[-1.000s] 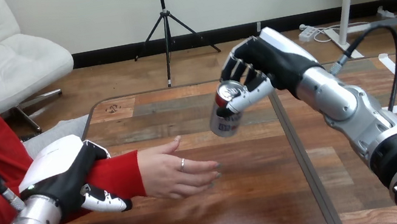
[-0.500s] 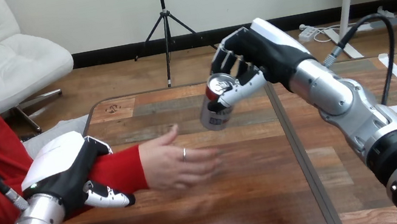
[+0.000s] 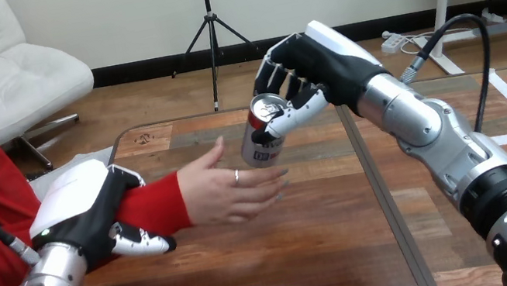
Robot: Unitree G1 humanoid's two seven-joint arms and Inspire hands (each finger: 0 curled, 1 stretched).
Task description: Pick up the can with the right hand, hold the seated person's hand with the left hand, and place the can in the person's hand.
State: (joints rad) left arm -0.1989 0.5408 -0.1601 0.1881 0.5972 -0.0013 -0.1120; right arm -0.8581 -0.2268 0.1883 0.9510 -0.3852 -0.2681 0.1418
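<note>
Can (image 3: 260,142), one only, silver with a dark label whose print cannot be read, hangs tilted in the right hand (image 3: 305,71), whose fingers and thumb grip it near its top. It sits just above the person's hand (image 3: 227,191), which is open with fingers outstretched over the wooden surface (image 3: 295,261). The left hand (image 3: 89,211) curls its fingers round the person's red-sleeved forearm.

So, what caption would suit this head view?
Right hand holds a can above the person's open hand; left hand grips their forearm.
</note>
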